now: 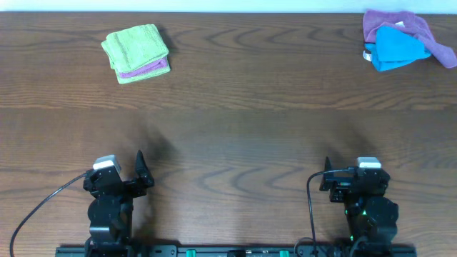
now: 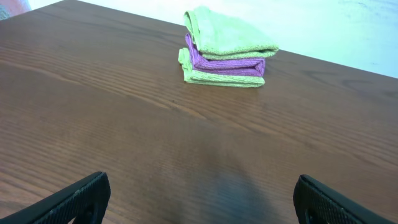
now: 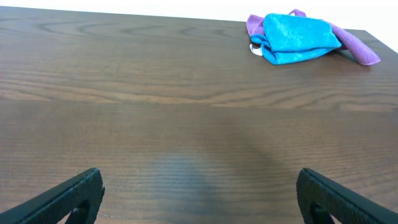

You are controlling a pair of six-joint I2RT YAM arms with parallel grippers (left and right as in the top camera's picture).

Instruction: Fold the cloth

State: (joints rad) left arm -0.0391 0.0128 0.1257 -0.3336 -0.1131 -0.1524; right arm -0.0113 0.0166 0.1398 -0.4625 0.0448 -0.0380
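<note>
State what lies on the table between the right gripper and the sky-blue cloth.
Nothing: only bare table separates the right gripper from the cloth, as the right wrist view shows.

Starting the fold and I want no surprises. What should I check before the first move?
1. The right gripper open, empty: ok.
2. The left gripper open, empty: ok.
3. The cloth spread flat: not ok, bunched on the purple cloth at the far right.
4. Bare table between right gripper and cloth: ok.
5. A cloth corner free to pinch: cannot tell.
6. The folded stack well apart from the cloth: ok.
</note>
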